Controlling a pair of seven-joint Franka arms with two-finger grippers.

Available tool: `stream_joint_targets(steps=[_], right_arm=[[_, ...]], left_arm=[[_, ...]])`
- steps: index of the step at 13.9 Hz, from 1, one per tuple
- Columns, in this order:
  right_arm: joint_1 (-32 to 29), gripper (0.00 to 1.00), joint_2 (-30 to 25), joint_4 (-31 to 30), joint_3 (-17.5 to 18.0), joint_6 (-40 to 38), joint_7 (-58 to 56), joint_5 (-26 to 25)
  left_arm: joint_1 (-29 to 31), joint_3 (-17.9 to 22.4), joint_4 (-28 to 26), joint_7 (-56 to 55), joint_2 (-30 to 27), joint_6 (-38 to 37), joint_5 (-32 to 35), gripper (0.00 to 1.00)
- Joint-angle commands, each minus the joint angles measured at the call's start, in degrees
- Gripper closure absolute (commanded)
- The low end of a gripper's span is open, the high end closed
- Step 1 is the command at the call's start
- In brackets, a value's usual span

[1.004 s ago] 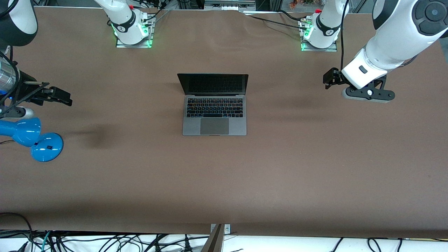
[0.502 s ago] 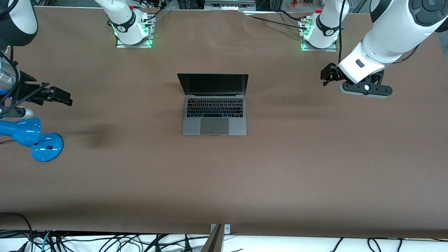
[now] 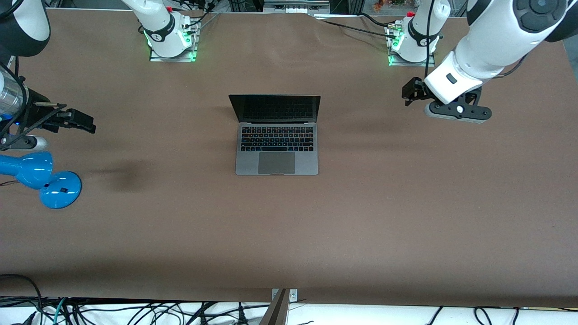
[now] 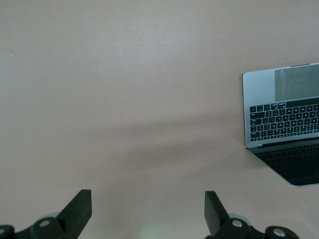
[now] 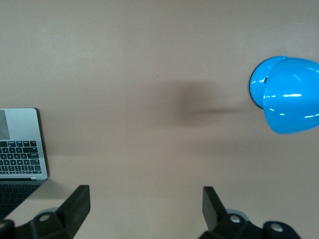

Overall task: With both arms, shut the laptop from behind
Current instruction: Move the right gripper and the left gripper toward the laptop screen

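Note:
The laptop (image 3: 276, 135) stands open in the middle of the table, its dark screen upright and facing the front camera. It also shows in the left wrist view (image 4: 281, 119) and at the edge of the right wrist view (image 5: 20, 149). My left gripper (image 3: 410, 92) hangs open and empty over bare table, toward the left arm's end, well clear of the laptop. In its wrist view it (image 4: 147, 206) has only table between the fingers. My right gripper (image 3: 83, 122) is open and empty over the table at the right arm's end, and also shows in its wrist view (image 5: 145, 203).
A blue desk lamp (image 3: 40, 174) stands at the right arm's end, nearer the front camera than the right gripper, and shows in the right wrist view (image 5: 286, 94). The arm bases (image 3: 171, 43) (image 3: 411, 47) sit along the table's edge farthest from the front camera.
My left arm has moved toward the laptop and toward the bases' edge of the table. The right gripper has shifted only slightly. The laptop has not moved.

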Motion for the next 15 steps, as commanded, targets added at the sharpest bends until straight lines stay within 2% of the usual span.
stream_joint_targets(steps=[1,8,12,15], right_arm=[[0.0,0.0,-1.5,-1.59,0.34,-0.44,0.15,1.05],[0.18,0.0,-2.82,-6.87,0.34,0.17,0.24,7.73],[1.58,0.0,-2.73,-11.87,0.34,1.48,-0.03,18.35],[3.86,0.0,-2.56,-14.6,0.43,4.47,0.06,21.7]], left_arm=[[-0.16,-1.63,-0.06,-3.53,-0.27,-0.72,-1.5,0.0],[-0.16,-8.06,-1.37,-12.93,1.31,-0.46,-3.26,0.0],[-0.16,-10.08,-1.64,-17.76,2.81,-0.37,-3.26,0.0],[-0.24,-12.8,-1.64,-22.25,3.86,-0.11,-3.26,0.0]])
